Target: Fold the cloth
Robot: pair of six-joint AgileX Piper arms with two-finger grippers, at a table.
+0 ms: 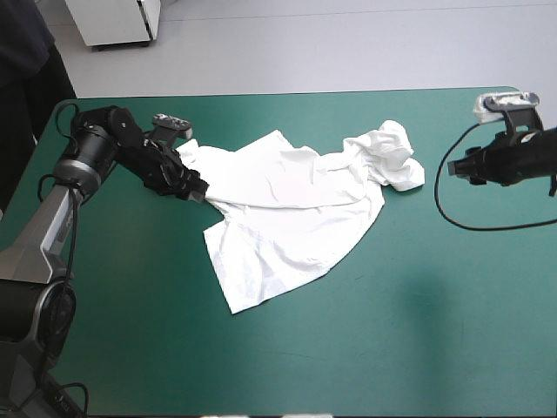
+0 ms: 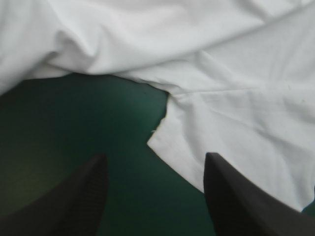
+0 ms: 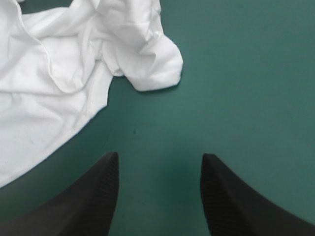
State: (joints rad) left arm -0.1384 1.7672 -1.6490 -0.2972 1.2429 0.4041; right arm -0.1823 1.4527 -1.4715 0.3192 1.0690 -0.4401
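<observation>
White and only half-spread, the T-shirt (image 1: 287, 209) lies mid-way across the teal-green worktop (image 1: 392, 340), its right end bunched, so it likely needs flattening before any fold. The left arm (image 1: 96, 148) hovers well above the shirt's left edge, jaws wide and empty, a cloth corner just ahead between them, probably lining up a pinch. The right arm (image 1: 513, 161) hangs off the cloth near the right edge, jaws wide over bare worktop.
</observation>
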